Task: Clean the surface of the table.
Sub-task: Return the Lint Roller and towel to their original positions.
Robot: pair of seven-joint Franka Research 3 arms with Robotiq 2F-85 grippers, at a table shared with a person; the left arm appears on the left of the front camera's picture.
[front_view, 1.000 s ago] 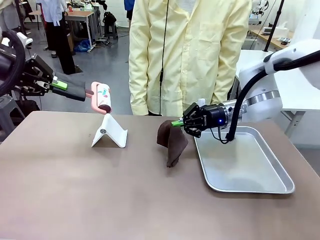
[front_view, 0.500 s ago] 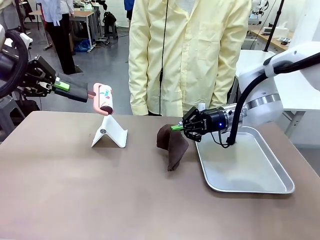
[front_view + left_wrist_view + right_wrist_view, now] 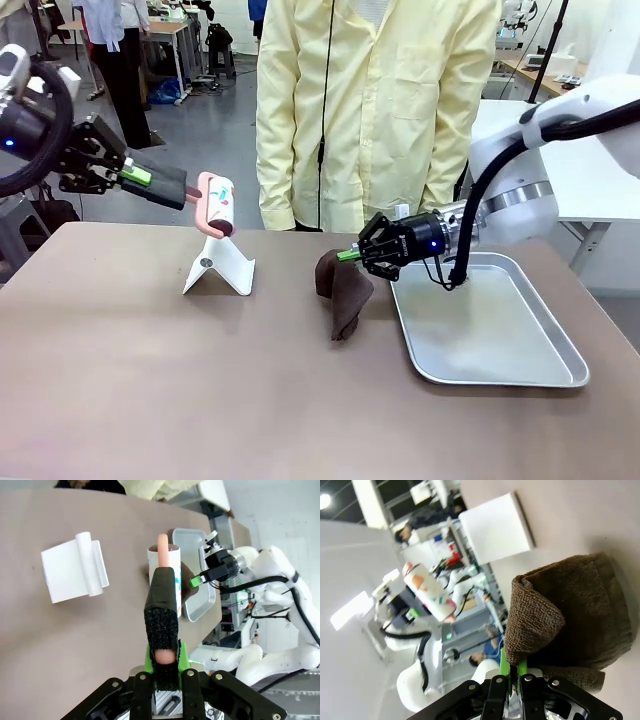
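The taupe-brown table (image 3: 200, 390) spans the front view. My left gripper (image 3: 138, 177) is shut on the black-wrapped handle of a pink lint roller (image 3: 217, 205), held in the air just above a white folded stand (image 3: 220, 266). In the left wrist view, the left gripper (image 3: 165, 666) grips the roller (image 3: 164, 567) over the table (image 3: 75, 640). My right gripper (image 3: 349, 254) is shut on a brown cloth (image 3: 345, 288) that hangs down to the tabletop beside the tray. The right wrist view shows the right gripper (image 3: 512, 674) pinching the cloth (image 3: 570, 620).
A shiny metal tray (image 3: 520, 375) lies on the table's right side, under my right arm. A person in a pale yellow coat (image 3: 380, 110) stands at the far edge. The white stand (image 3: 75, 572) lies left of the roller in the left wrist view.
My left gripper has carried the lint roller a little to the right and down, closer over the white stand. The right gripper with the cloth has shifted slightly left and lower.
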